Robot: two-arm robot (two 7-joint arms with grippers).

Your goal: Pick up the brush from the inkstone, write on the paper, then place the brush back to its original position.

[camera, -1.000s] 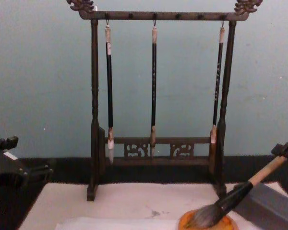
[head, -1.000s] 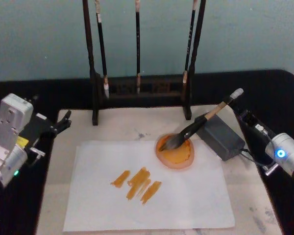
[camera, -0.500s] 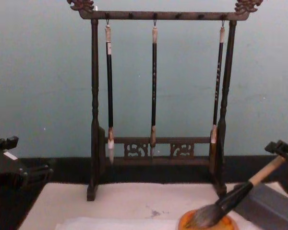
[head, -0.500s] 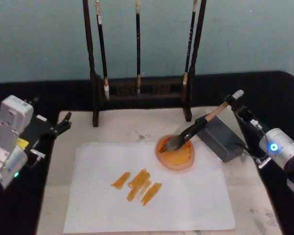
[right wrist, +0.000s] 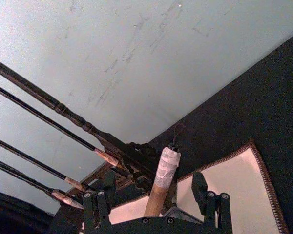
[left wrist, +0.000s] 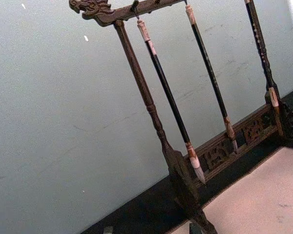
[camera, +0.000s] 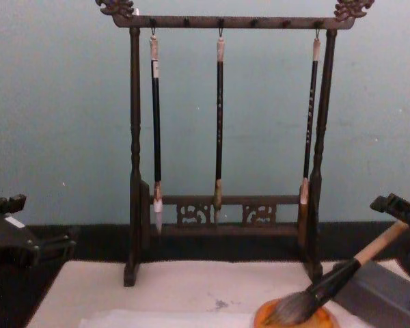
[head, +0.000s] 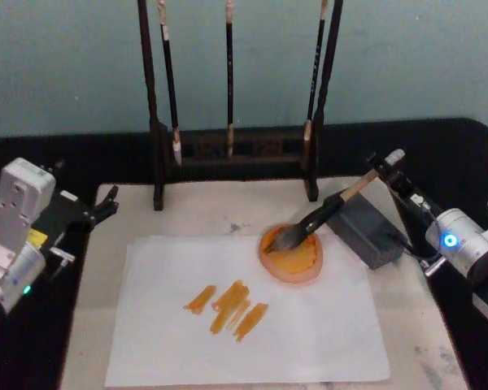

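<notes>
A second on, we find the right gripper (head: 388, 166) shifted. The blue light (head: 449, 240) on its wrist now sits farther forward and toward the robot's left, nearer the grey block (head: 362, 230). From the chest camera we see the gripper a little higher and farther in from the right edge, its dark fingers (camera: 389, 203) now just above the pale handle end of the brush (camera: 342, 273) rather than level with it.

Black right tool (head: 393, 168), silver blue-lit wrist (head: 465, 253).
</notes>
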